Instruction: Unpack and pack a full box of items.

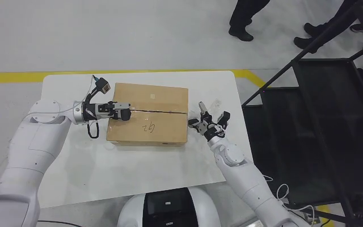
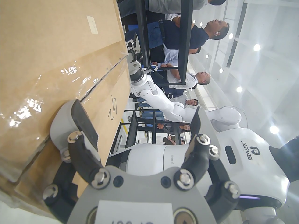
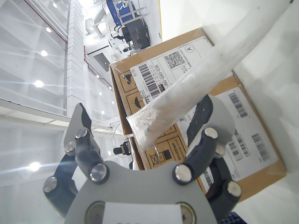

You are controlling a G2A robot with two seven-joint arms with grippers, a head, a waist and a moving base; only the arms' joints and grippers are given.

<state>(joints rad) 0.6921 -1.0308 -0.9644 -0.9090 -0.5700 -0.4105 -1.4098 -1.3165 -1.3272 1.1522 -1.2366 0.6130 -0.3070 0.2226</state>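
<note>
The cardboard box (image 1: 150, 122) (image 2: 58, 36) (image 3: 254, 141) sat in the middle of the white surface (image 1: 142, 170), its top flaps down and meeting along a glossy taped seam (image 1: 153, 111) (image 2: 102, 78) that ran the length of the lid.

The left pincer (image 1: 126, 109) (image 2: 136, 108) was at the left end of the box, over the lid near the seam. It stood wide, holding nothing, and one of its fingers (image 2: 79, 122) lay against the cardboard just beside the seam while the other was clear of the box.

The right pincer (image 1: 211, 119) (image 3: 143, 104) was at the opposite end, just beside the labelled end face, and was also spread wide. A crumpled strip of clear tape (image 3: 198, 71) (image 1: 201, 106) crossed between its fingers, passing close along one finger (image 3: 203, 115). Whether the strip touched that pad could not be told, and nothing was clamped on it.
</note>
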